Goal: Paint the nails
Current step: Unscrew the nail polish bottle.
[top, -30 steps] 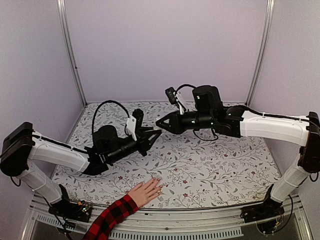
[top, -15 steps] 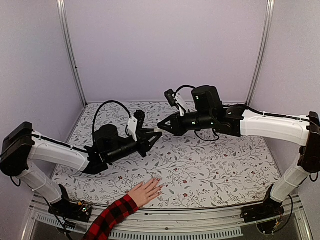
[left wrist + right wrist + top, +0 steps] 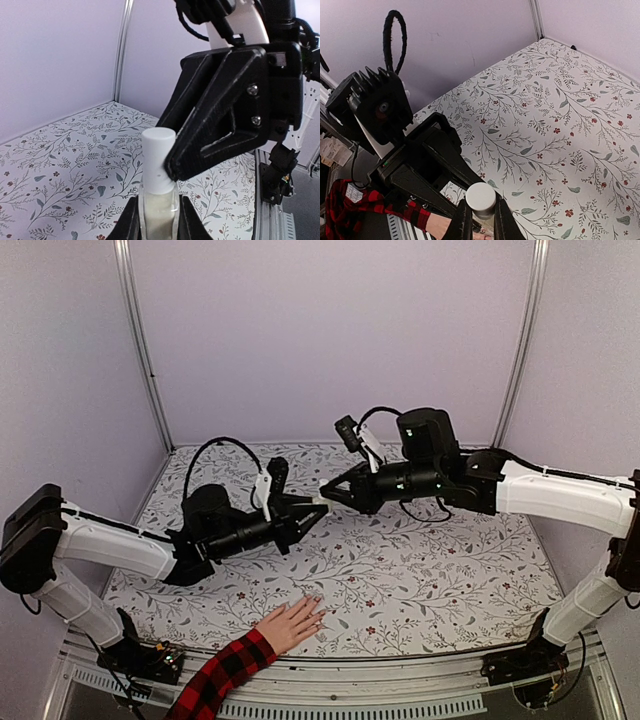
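A light-skinned hand (image 3: 290,623) in a red-and-black plaid sleeve (image 3: 225,670) lies flat at the table's front edge. Its pale nails (image 3: 316,602) point right and look tiny. My left gripper (image 3: 312,512) is shut on the body of a small clear bottle (image 3: 158,212) and holds it upright in mid-air above the table. My right gripper (image 3: 328,494) meets it there, with its fingers (image 3: 465,220) closed on either side of the bottle's white cap (image 3: 480,199). In the left wrist view one right finger (image 3: 220,125) presses on the cap (image 3: 157,160).
The floral tablecloth (image 3: 420,570) covers the table. Purple walls and metal corner posts (image 3: 140,350) enclose it at the back and sides. The sleeve also shows in the right wrist view (image 3: 345,207), below the left arm.
The right arm's body has shifted a little to the right and its fingers have settled on the bottle cap. The left gripper with the bottle has risen slightly. The hand has not moved.
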